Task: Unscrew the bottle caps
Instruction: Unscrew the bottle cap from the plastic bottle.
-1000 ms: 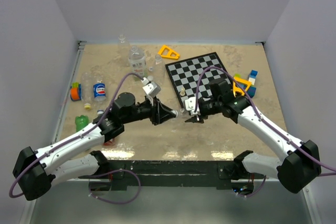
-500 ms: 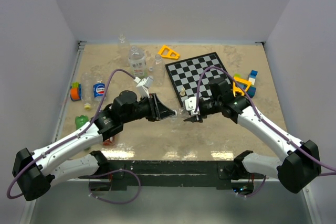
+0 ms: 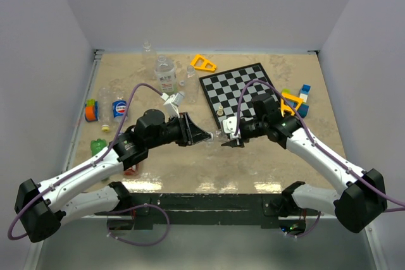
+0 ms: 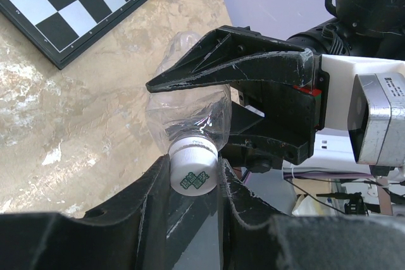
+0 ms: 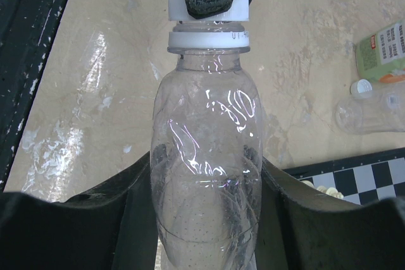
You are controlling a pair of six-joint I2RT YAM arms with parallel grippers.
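The likeliest failure was the clear bottle (image 5: 205, 156) turning along with its cap instead of letting it go. Its thin wall looked dented where the right gripper (image 5: 205, 219) squeezed the body, and a soft, crumpled grip gives little resistance to a twist. The left gripper (image 4: 193, 184) could also skid round the smooth white cap (image 4: 190, 156), since its jaws pinched only the cap's sides. If the thread let go suddenly, the cap or the bottle might drop to the table (image 3: 190, 162). The bottle hung on its side in the air between the two arms, just off the near-left corner of the chessboard (image 3: 243, 90). The left jaws were closed on the cap at one end, and the right jaws were clamped around the body at the other.
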